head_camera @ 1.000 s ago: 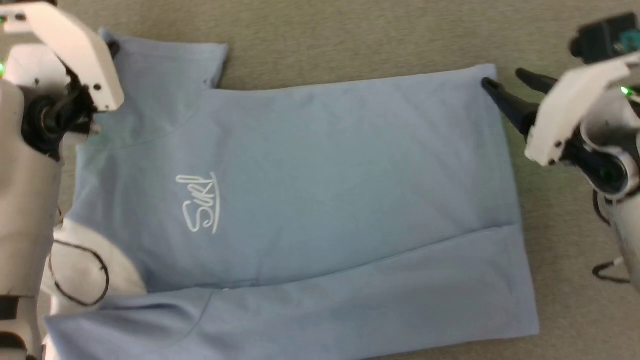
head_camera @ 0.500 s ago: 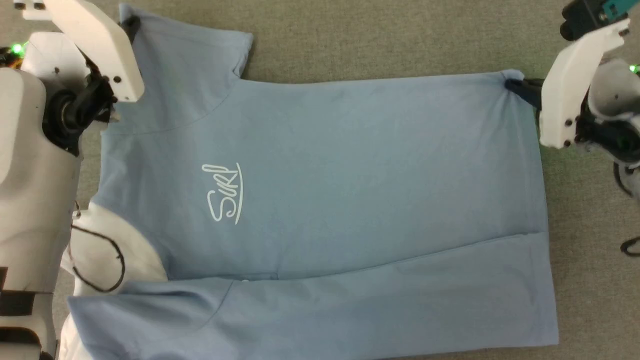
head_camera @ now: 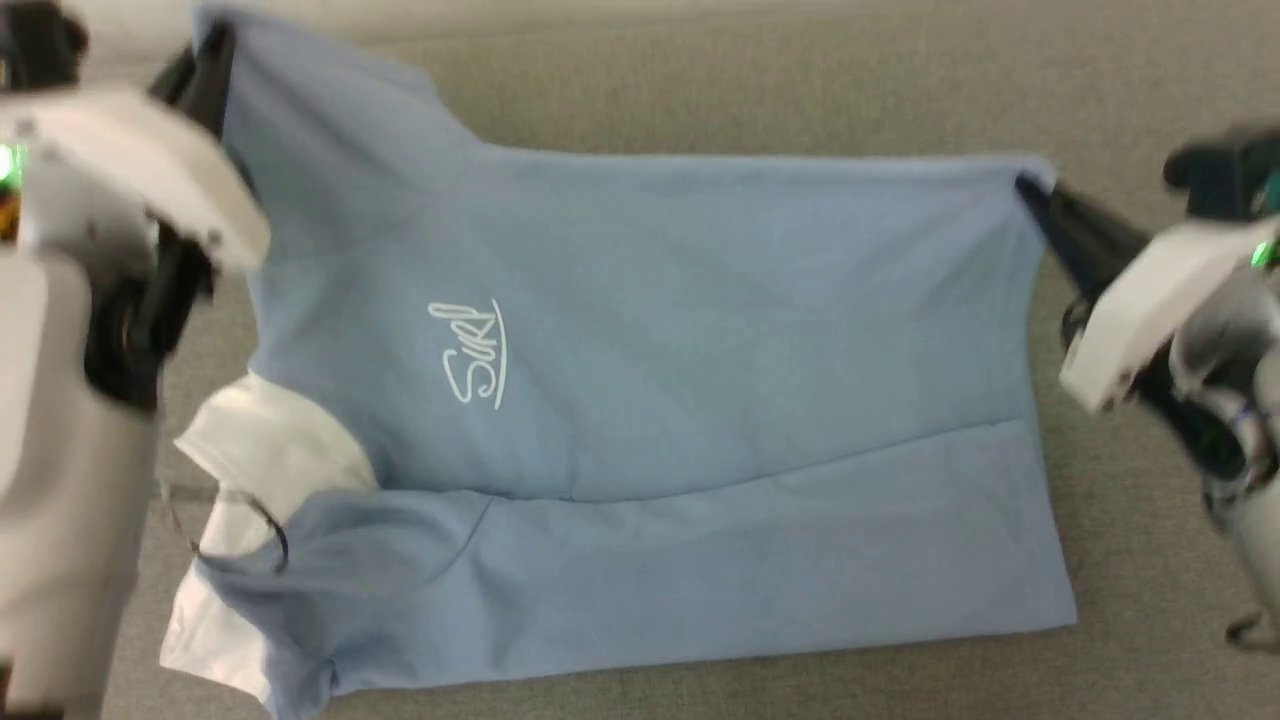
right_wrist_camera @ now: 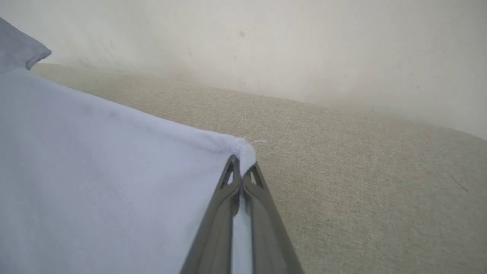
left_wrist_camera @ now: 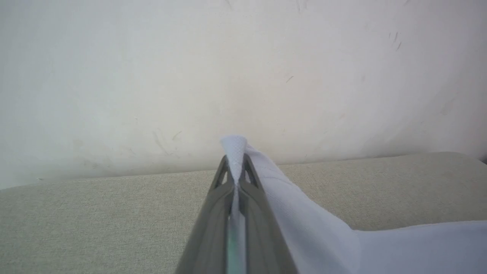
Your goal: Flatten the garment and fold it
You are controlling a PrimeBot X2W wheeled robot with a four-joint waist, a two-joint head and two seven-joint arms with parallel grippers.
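While the garment (head_camera: 700, 300) lies spread on the beige cloth surface (head_camera: 700, 80) in the head view, its long axis runs from left to right across the frame. The white collar (head_camera: 270, 450) is at lower left and the hem at right. The bottom long edge looks already turned over onto the body. At upper left the left gripper (head_camera: 205, 60) pinches the sleeve tip. At upper right the right gripper (head_camera: 1030, 190) pinches the top hem corner, so each arm holds the end nearest it and the cloth hangs below and between them.

In the left wrist view, the left gripper (left_wrist_camera: 235, 167) has its jaws clamped on a peak of blue cloth, which trails off to lower right, with a pale wall (left_wrist_camera: 228, 57) beyond.

In the right wrist view, the right gripper (right_wrist_camera: 240, 167) has its jaws clamped on the corner, with the garment (right_wrist_camera: 95, 171) spreading to the left. The coming fold likely carries this top edge toward the bottom of the head view.
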